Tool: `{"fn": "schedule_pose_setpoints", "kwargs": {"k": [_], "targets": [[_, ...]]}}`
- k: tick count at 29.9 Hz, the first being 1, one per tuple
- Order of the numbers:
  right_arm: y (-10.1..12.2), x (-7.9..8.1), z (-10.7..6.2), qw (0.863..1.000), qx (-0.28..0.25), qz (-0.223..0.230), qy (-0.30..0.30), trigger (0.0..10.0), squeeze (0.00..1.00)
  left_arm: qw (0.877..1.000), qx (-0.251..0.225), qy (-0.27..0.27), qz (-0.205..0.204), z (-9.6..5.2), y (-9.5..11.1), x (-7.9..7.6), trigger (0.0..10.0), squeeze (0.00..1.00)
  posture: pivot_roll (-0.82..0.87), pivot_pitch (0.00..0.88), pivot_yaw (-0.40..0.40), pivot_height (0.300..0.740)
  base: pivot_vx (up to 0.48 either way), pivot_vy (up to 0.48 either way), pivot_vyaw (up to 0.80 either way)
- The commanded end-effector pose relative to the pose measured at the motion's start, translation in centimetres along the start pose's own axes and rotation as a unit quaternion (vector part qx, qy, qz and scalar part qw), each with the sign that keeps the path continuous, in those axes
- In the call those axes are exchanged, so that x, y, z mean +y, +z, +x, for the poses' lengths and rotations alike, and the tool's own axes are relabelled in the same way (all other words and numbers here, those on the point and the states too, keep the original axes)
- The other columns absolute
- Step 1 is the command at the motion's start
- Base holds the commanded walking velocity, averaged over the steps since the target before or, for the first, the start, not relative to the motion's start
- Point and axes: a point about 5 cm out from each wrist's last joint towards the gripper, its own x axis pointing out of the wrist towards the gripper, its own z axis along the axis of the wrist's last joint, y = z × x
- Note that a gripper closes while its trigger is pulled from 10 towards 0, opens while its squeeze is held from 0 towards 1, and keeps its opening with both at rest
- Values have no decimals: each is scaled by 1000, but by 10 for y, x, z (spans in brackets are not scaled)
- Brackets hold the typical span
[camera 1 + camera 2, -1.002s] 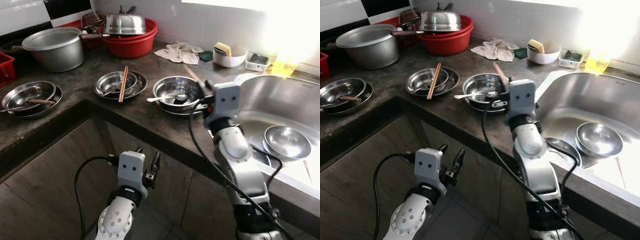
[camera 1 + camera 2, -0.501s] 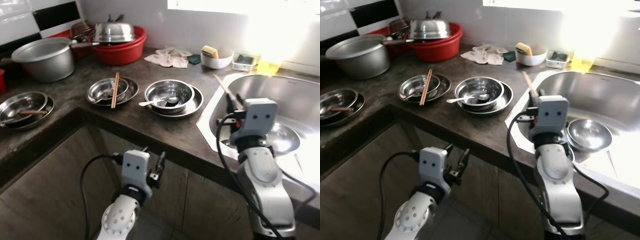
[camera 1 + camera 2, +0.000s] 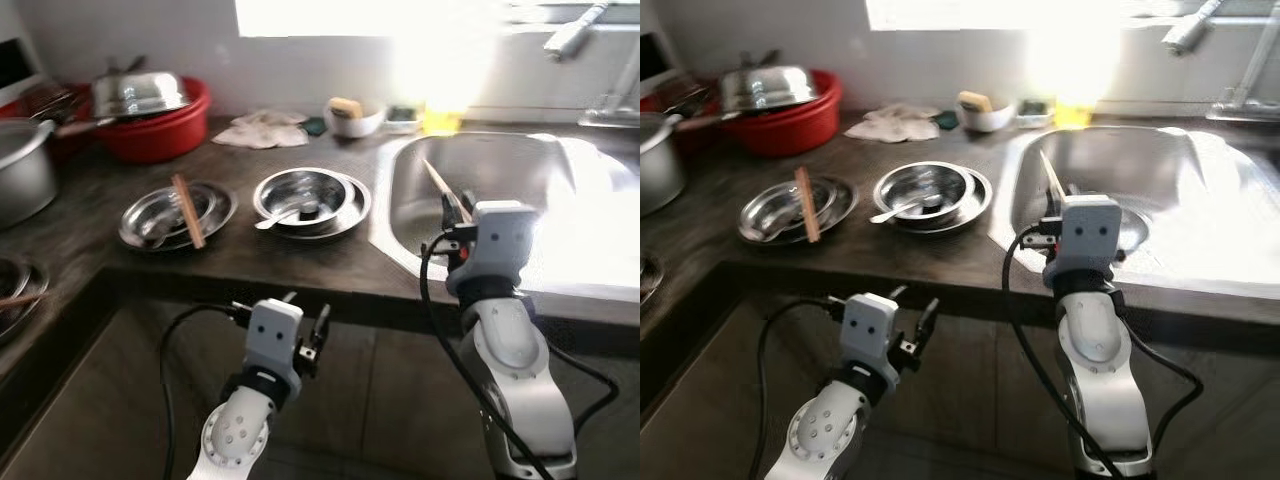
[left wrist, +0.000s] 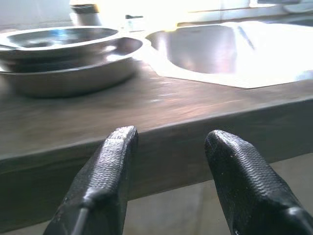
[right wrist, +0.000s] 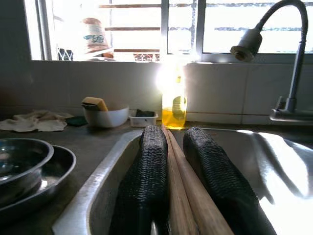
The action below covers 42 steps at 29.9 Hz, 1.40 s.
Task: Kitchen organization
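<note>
My right gripper (image 5: pixel 173 166) is shut on a pair of wooden chopsticks (image 3: pixel 440 189), held over the near left part of the steel sink (image 3: pixel 520 180). In the right wrist view the chopsticks (image 5: pixel 183 181) run between the two black fingers (image 5: pixel 149 166). My left gripper (image 4: pixel 168 156) hangs open below the counter edge, with nothing between its fingers. On the dark counter stands a steel bowl on a plate with a spoon (image 3: pixel 305 200). Left of it lies another steel dish with a chopstick pair across it (image 3: pixel 185 208).
A red basin with a steel lid (image 3: pixel 150 110) stands at the back left, a grey pot (image 3: pixel 20 170) beside it. A cloth (image 3: pixel 262 130), a white bowl with a sponge (image 3: pixel 352 115) and a yellow bottle (image 5: pixel 174 105) line the wall. The tap (image 5: pixel 288 58) rises right of the sink.
The camera has swung right, so the counter dishes have slid left in view. My right gripper, still holding the chopsticks, now stands over the sink.
</note>
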Motion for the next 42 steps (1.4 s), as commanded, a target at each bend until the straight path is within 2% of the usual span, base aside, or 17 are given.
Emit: {"fn": "schedule_pose_setpoints", "kwargs": {"k": [1, 5, 6, 7, 8, 25, 34, 35, 39, 42], "targets": [[5, -2, 1, 1000, -7, -7, -7, 0, 0, 1000, 5, -2, -10, 0, -1, -2, 10000, 0, 52, 64, 29, 740, 0, 0, -788], [4, -1, 2, 1000, -5, -12, -6, 0, 0, 1000, 4, -6, -4, 0, -1, -2, 10000, 0, 55, 66, 28, 740, 0, 0, -391], [4, -1, 3, 1000, -4, -15, -4, 1137, 0, 1000, 4, -9, -1, 0, -1, -2, 10000, 0, 56, 66, 30, 740, 0, 0, 0], [3, 0, 3, 1000, -1, -13, -2, 5961, 0, 1000, 1, -12, 2, -1, 0, -3, 10000, 0, 56, 68, 27, 740, 0, 0, 0], [2, 1, 4, 1000, 4, -13, 3, 10000, 0, 1000, -1, -17, 5, -1, 1, -4, 10000, 0, 56, 68, 27, 740, 307, -364, 0], [-1, -3, 24, 999, 28, -15, 36, 10000, 0, 1000, 1, -14, 10, -4, 0, -5, 10000, 0, 62, 73, 19, 740, 335, -338, 0], [-1, -10, 40, 997, 52, -39, 44, 10000, 0, 1000, 9, -9, -2, -3, -2, -5, 10000, 0, 64, 78, 19, 740, 407, -161, 0], [-3, -9, 43, 993, 67, -61, 70, 10000, 0, 1000, 11, -7, -12, -3, -2, -5, 10000, 0, 67, 81, 18, 740, 0, 0, 0], [-5, -17, 51, 992, 75, -76, 64, 10000, 0, 1000, 9, -3, -6, -4, -2, -4, 10000, 0, 68, 83, 12, 740, 0, 0, 0], [-7, -26, 66, 989, 94, -90, 64, 10000, 0, 1000, 9, -2, -7, -4, -1, -4, 10000, 0, 70, 86, 12, 740, 0, 0, 0]]}}
